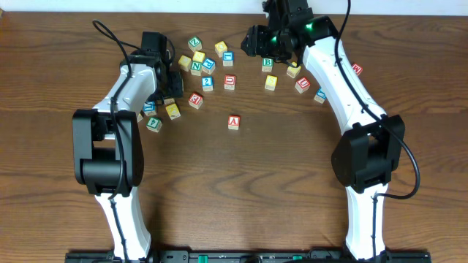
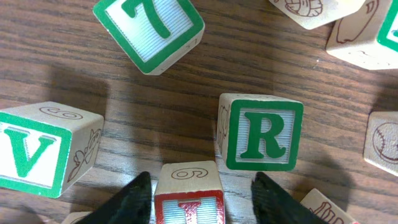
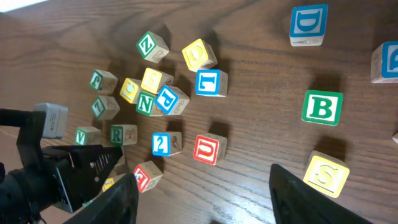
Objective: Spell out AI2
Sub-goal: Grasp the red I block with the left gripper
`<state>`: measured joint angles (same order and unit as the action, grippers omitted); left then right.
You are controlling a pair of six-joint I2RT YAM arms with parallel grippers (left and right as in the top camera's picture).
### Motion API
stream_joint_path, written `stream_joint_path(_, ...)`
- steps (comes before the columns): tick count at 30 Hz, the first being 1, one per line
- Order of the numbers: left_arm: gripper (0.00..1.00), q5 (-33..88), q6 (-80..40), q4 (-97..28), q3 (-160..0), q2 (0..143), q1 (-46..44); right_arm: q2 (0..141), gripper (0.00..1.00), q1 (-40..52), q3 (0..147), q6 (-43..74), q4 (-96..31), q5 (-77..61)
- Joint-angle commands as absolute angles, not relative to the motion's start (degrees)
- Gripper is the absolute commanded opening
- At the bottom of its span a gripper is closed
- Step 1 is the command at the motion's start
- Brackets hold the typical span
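We note the left gripper [image 2: 202, 182] low over the table [image 1: 292, 183], at the left edge of the cube clutter. In the left wrist view its two dark fingers [image 2: 134, 202] stand spread on either side of the I cube [image 2: 189, 202]. The left finger is almost at the cube's side and the right one has a clear gap, so we record no pinch. The I cube is red-framed and sits on the wood just short of the green R cube [image 2: 264, 134], with the green V cube [image 2: 34, 149] to its left and the green 7 cube [image 2: 149, 25] farther ahead. From overhead we cannot see the I cube, as the left gripper covers it. The A cube [image 1: 233, 122] stands alone, well apart from the clutter on its near side. The 2 cube [image 1: 208, 82], blue-framed, lies in the middle of the clutter, just beside the red U cube [image 1: 229, 82]. The right gripper [image 3: 204, 180] hangs above the far right of the clutter, fingers [image 3: 121, 202] spread wide and holding nothing.
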<state>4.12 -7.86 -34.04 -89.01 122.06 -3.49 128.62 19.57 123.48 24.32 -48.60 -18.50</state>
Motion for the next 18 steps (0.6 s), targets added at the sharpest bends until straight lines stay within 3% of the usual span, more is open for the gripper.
stream_joint_path(1, 0.42, 3.4, -7.5, -34.2, -89.0, 122.9, -3.3, 126.4, 0.63, 19.6, 124.5, 23.2, -48.7, -17.9)
stream_joint_path(8, 0.27, 2.2, -7.5, -35.5, -89.0, 122.9, -3.3, 126.4, 0.68, 19.6, 124.5, 23.1, -48.8, -17.0)
stream_joint_path(18, 0.27, 1.9, -7.5, -35.9, -89.2, 118.9, -3.3, 126.4, 0.7, 19.6, 124.5, 23.1, -48.9, -17.0)
